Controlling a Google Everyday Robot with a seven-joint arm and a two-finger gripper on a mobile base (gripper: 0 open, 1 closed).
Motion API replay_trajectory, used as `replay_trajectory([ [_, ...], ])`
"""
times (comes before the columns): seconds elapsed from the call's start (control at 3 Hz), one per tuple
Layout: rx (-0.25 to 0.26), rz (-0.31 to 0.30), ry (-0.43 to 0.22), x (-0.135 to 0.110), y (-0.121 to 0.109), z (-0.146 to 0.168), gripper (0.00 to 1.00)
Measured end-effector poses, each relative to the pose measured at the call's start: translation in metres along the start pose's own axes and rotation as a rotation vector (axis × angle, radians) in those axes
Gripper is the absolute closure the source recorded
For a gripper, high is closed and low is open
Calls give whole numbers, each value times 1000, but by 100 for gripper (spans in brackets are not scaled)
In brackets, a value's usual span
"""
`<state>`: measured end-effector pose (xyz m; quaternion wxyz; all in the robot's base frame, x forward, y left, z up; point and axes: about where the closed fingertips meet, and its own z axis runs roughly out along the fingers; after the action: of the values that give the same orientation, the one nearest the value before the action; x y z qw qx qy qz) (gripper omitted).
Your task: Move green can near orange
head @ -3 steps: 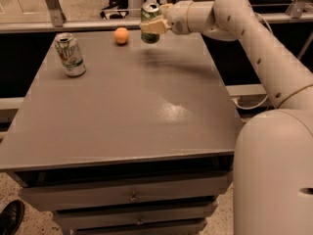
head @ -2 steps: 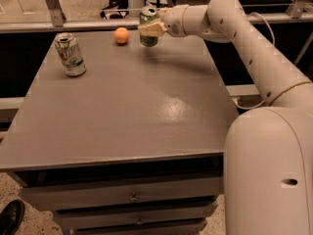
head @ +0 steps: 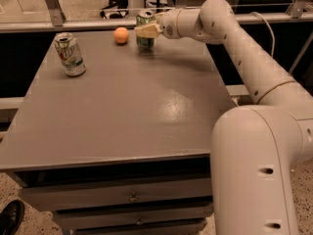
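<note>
The gripper [head: 145, 31] is narrowed around the green can [head: 145, 42], one pale yellow finger [head: 149, 31] lying across the can's middle. The can stands upright, long axis vertical and silver top up, its lower half showing beneath the finger; whether its base touches the smooth grey table [head: 122, 116] cannot be told. Just left of the fingers sits the small round orange [head: 121, 35]. Well to their left stands a white-and-silver can [head: 70, 55].
</note>
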<state>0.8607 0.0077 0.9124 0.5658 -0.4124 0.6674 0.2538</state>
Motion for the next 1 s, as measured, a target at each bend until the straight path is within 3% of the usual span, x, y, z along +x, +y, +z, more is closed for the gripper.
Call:
replay_trajectory([
  [0.33, -4, 19, 11, 3, -2, 8, 84],
  [1.0, 0, 33, 19, 6, -6, 16, 36],
])
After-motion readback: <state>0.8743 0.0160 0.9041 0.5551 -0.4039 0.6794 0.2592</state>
